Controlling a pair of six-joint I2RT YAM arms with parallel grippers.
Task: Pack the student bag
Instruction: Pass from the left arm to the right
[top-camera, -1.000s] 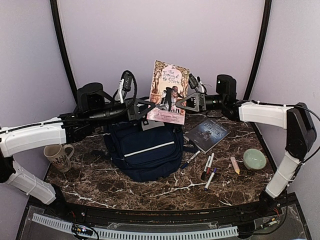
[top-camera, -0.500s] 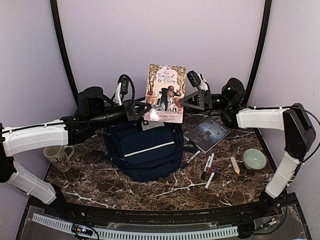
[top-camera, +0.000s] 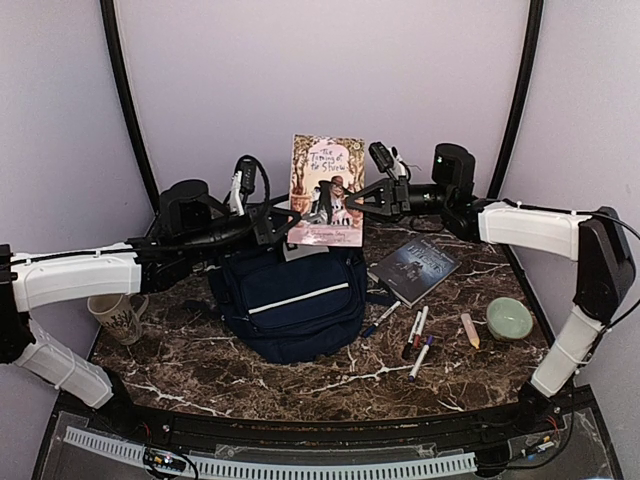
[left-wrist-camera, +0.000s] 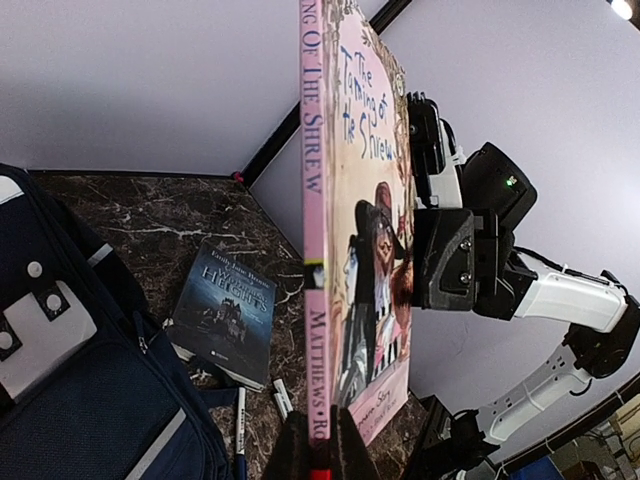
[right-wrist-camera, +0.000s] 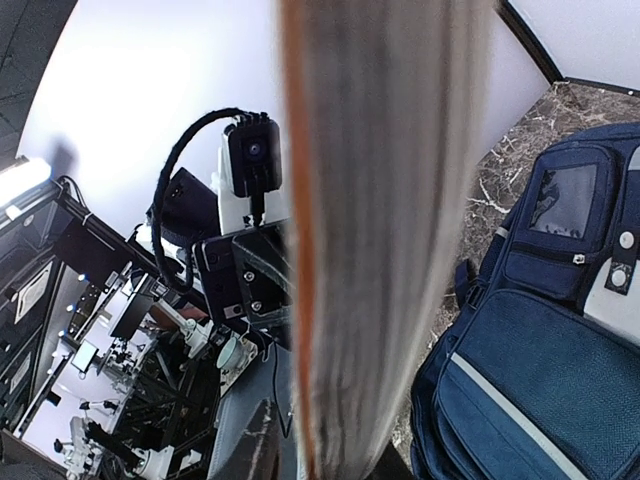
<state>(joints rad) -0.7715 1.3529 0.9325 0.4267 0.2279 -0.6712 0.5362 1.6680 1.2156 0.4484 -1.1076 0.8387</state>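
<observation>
A pink paperback, "The Taming of the Shrew" (top-camera: 325, 190), is held upright in the air above the back of the student bag (top-camera: 295, 300), a navy backpack lying flat with a white stripe on its pocket. My left gripper (top-camera: 289, 221) is shut on the bottom of the book's spine (left-wrist-camera: 318, 330). My right gripper (top-camera: 352, 200) has come in from the right. Its fingers straddle the page edge (right-wrist-camera: 390, 250), narrowed, with a slim gap still showing beside the left finger (right-wrist-camera: 255, 445). The bag's top opening is hidden behind the book and arms.
To the right of the bag lie a dark "Wuthering Heights" book (top-camera: 413, 266), several markers (top-camera: 415, 335), a stubby pencil (top-camera: 469, 330) and a green bowl (top-camera: 509, 318). A mug (top-camera: 118, 315) stands left, under the left arm.
The right gripper's jaws have narrowed from wide open to close round the book's page edge. The book has stayed at about the same height and now stands straighter.
</observation>
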